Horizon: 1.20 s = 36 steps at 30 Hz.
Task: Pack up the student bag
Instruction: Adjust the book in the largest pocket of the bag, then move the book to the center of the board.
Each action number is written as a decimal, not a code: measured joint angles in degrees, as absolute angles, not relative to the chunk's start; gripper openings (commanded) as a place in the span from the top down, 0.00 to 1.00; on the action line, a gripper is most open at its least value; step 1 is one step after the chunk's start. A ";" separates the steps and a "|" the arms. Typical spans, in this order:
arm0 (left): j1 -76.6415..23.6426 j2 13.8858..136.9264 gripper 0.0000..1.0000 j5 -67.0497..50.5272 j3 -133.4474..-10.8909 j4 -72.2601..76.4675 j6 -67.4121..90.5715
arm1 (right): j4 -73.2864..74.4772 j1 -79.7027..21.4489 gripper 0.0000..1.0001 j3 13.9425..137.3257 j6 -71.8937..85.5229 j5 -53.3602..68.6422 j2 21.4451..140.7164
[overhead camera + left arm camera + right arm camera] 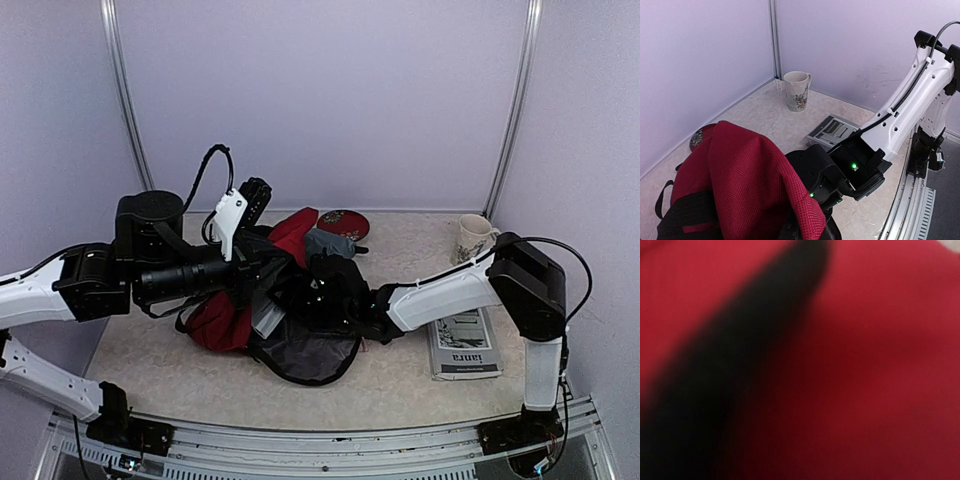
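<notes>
The student bag [222,322], dark red with black straps, lies crumpled in the middle of the table, its grey lining [312,355] spread toward the front. My left gripper [268,268] reaches in from the left and holds a raised fold of the bag's red fabric [740,165]; the fabric hides its fingers. My right gripper [338,300] reaches in from the right and is buried in the bag's dark opening. The right wrist view shows only blurred red fabric [880,365] and a black band [740,350], pressed close to the camera.
A small grey pouch [330,243] and a round red item [343,223] lie behind the bag. A patterned mug [473,237] stands at the back right. A printed booklet [465,345] lies under the right arm. Walls close the back and sides.
</notes>
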<state>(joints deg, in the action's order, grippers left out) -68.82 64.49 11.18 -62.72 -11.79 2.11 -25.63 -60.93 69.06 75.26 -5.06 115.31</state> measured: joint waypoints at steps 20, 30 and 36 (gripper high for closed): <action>-53.25 57.08 1.00 17.21 -58.37 -15.73 7.27 | 8.34 -62.50 0.12 66.43 47.55 1.06 87.33; -52.42 56.64 1.00 16.49 -57.89 -16.10 7.20 | 44.69 -57.58 0.00 67.70 53.43 -20.14 85.65; -52.42 56.64 1.00 15.29 -57.56 -16.05 7.05 | 58.83 -53.65 0.00 64.95 56.73 -26.70 94.26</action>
